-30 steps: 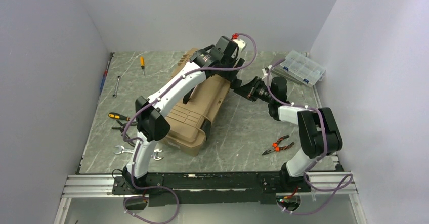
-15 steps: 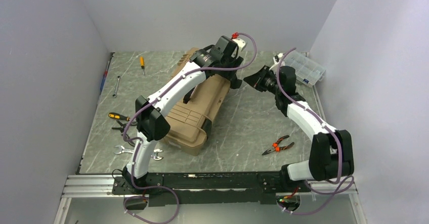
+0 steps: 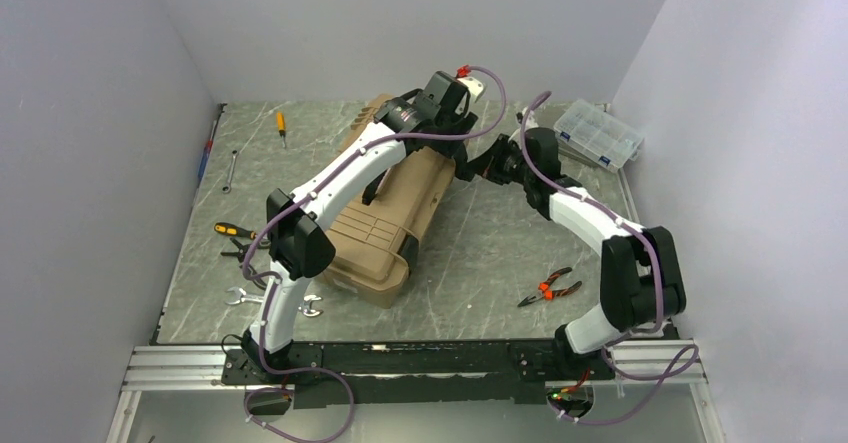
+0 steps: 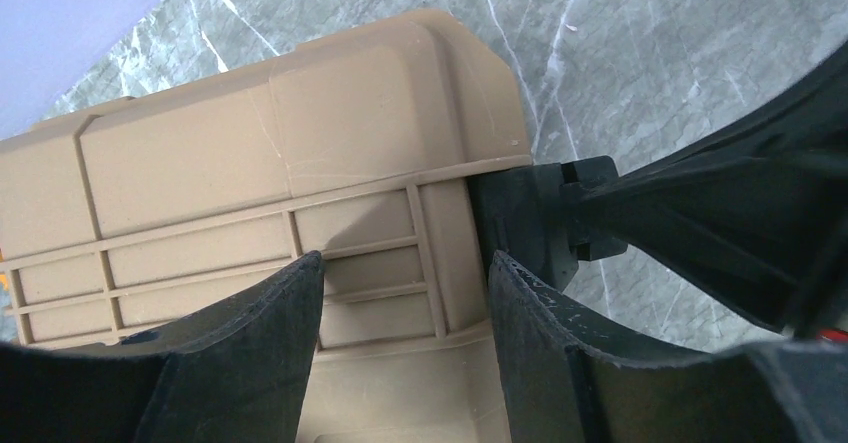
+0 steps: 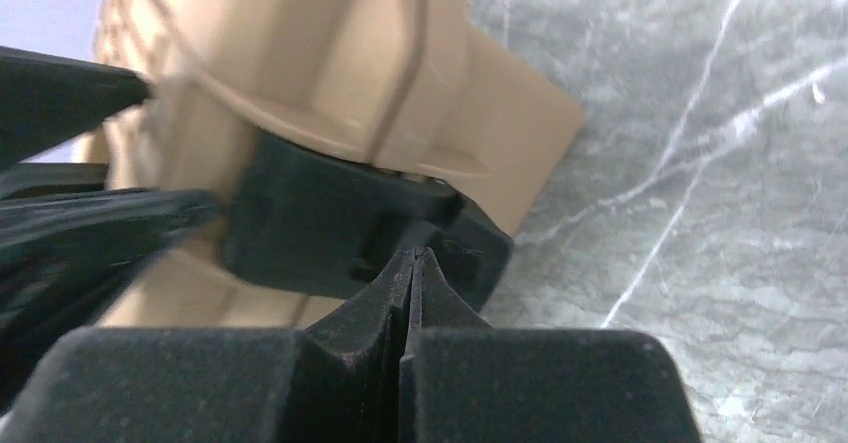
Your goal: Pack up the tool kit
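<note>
Toolbox (image 3: 395, 213): tan hard plastic, lid down, lying diagonally on the table (image 3: 480, 253) left of centre, with one end toward the near edge and the other toward the far edge.
Toolbox handle (image 3: 372, 191): black, on the lid top, partly hidden under the left arm.
Far-end latch (image 4: 525, 228): black, on the toolbox corner that faces the right edge.
Left gripper (image 4: 405, 263): fingers spread apart over the ribbed tan wall at the toolbox's far end. Whether the pads press on the plastic cannot be told.
Right gripper (image 5: 412, 261): fingers clenched tip to tip with nothing between them, their point against the black latch.
Organiser case (image 3: 598, 133): clear and compartmented, at the far right corner, well apart from the toolbox.
Pliers (image 3: 550, 288): red-handled, near the right arm's base.
Orange screwdriver (image 3: 281, 123): near the far left corner.
Wrench (image 3: 230, 170): by the left edge.
Yellow-handled tool (image 3: 235, 230): beside the toolbox, toward the left edge.
Lettering: too small to read on toolbox or case from overhead.
</note>
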{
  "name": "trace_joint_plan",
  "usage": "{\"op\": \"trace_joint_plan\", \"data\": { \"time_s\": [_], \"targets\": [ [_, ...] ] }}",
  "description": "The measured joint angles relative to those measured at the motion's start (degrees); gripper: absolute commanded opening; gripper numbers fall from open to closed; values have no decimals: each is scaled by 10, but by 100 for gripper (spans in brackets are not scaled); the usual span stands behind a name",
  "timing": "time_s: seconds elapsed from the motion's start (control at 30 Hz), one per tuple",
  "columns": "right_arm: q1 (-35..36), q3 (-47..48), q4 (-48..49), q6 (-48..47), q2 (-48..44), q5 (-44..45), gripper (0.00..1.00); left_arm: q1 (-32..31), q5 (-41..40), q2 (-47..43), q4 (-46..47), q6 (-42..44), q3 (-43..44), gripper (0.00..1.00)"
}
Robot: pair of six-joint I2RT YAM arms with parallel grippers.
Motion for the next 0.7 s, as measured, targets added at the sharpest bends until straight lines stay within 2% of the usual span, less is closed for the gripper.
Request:
{"op": "trace_joint_plan", "data": {
  "time_s": [0.4, 0.7],
  "targets": [
    [6, 18, 49, 15, 74, 20, 0, 6, -4, -4, 18, 10, -13, 62],
    [18, 24, 68, 17, 88, 65, 0, 10, -4, -5, 28, 11, -19, 61]
  ]
}}
